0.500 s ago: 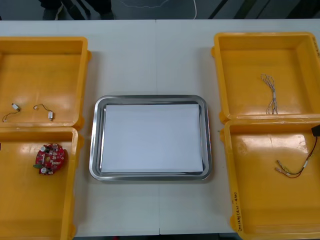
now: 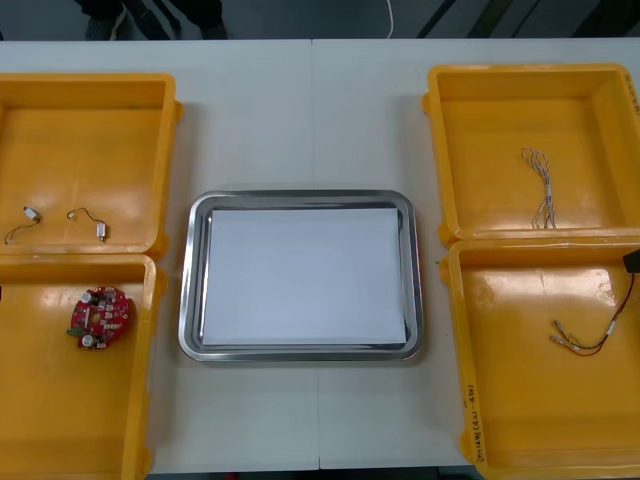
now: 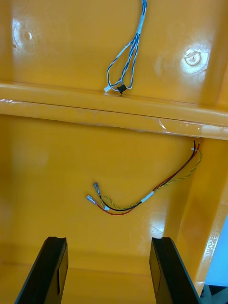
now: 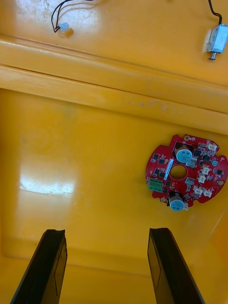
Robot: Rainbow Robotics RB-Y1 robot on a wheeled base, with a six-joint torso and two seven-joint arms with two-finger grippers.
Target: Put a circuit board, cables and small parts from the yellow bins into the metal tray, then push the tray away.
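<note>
The metal tray [image 2: 196, 300], white inside, lies in the middle of the table with nothing in it. A round red circuit board [image 2: 100, 317] rests in the near left yellow bin [image 2: 60, 420]. In the left wrist view my left gripper [image 4: 107, 270] hangs open above that bin's floor, and the circuit board [image 4: 187, 173] lies beyond its fingers, off to one side. My right gripper [image 3: 108, 273] is open over the near right bin [image 2: 530, 420]. The red and yellow cable [image 3: 142, 199] lies just past its fingertips, also as red and yellow cable [image 2: 590, 338].
The far left bin [image 2: 90, 140] holds two small metal parts [image 2: 100, 230] on thin wires; one small metal part [image 4: 217, 39] lies beyond the bin wall. A twisted blue and white cable [image 2: 540, 185] lies in the far right bin [image 2: 520, 110], also as blue and white cable [image 3: 128, 52].
</note>
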